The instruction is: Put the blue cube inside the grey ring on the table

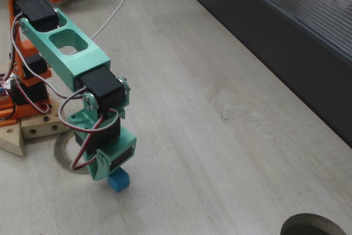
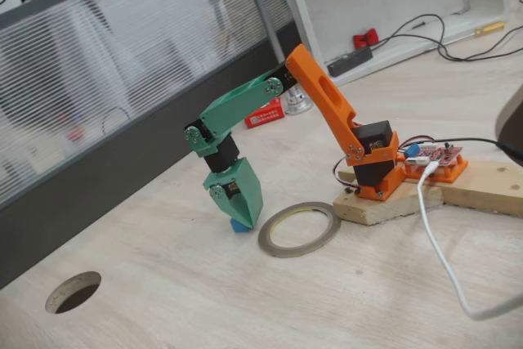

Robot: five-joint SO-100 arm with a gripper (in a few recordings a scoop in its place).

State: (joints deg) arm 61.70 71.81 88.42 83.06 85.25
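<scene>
Blue cube (image 1: 119, 180) sits on the table (image 1: 220, 136) just outside the grey ring (image 2: 299, 229).

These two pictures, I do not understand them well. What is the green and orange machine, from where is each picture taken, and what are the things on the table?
The machine is a small robot arm: an orange base bolted to wooden blocks, then green links ending in a two-finger gripper. Both pictures show the same moment from two still cameras. One looks down from above and behind the arm; the other stands at the side of the table.

The gripper points down onto the blue cube, a small block resting on the table. The fingers are hidden by the gripper's body, so I cannot tell whether they are closed on the cube.

Just beside the cube lies the grey ring, flat, with a wide hole. The cube is outside it, near its edge. In the view from above, the arm covers most of the ring.

A round hole is cut in the table, and a white cable runs from the base.
</scene>
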